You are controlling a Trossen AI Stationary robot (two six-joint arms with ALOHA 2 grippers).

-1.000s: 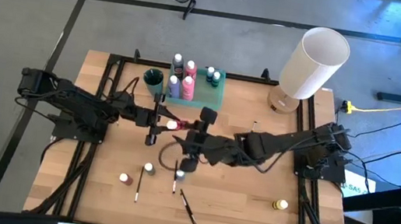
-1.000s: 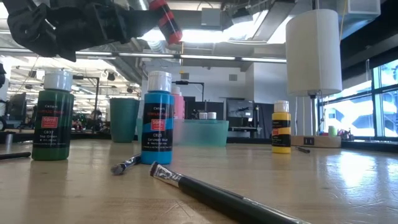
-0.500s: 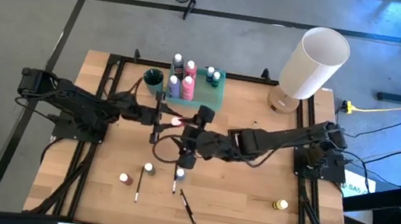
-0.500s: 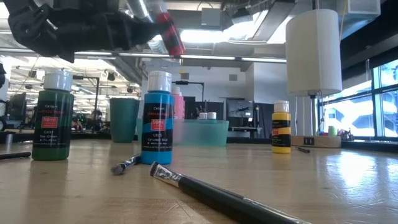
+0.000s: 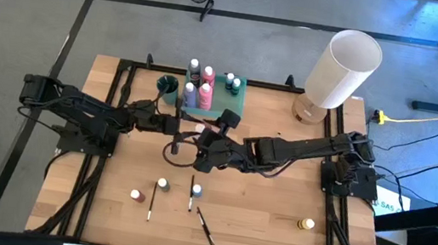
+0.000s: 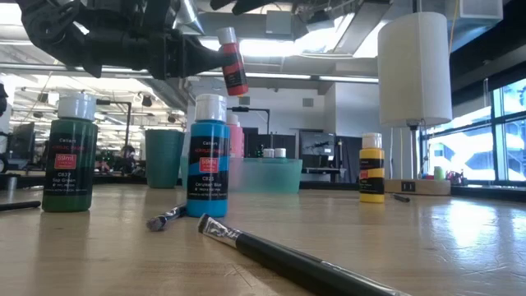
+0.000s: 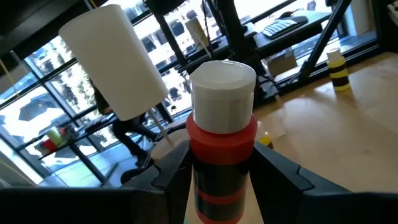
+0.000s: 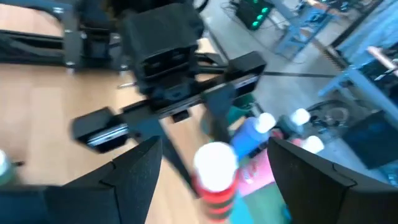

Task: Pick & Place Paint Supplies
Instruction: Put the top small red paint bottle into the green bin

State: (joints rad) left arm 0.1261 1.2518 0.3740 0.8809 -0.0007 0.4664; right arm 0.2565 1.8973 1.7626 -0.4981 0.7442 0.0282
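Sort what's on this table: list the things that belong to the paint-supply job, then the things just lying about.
Job:
red bottle, held by left end effector
blue bottle
green bottle
yellow bottle
paintbrush
bottles in the tray

Lying about:
white lamp
dark green cup
green tray

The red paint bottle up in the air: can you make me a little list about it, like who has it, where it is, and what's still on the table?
held thing: red paint bottle, white cap
held by: left gripper, jaws shut on it
where: above the table, near the green tray
right gripper: jaws open, close beside the bottle, not gripping
in the tray: several bottles, standing
on the table: green bottle, blue bottle, yellow bottle, paintbrush
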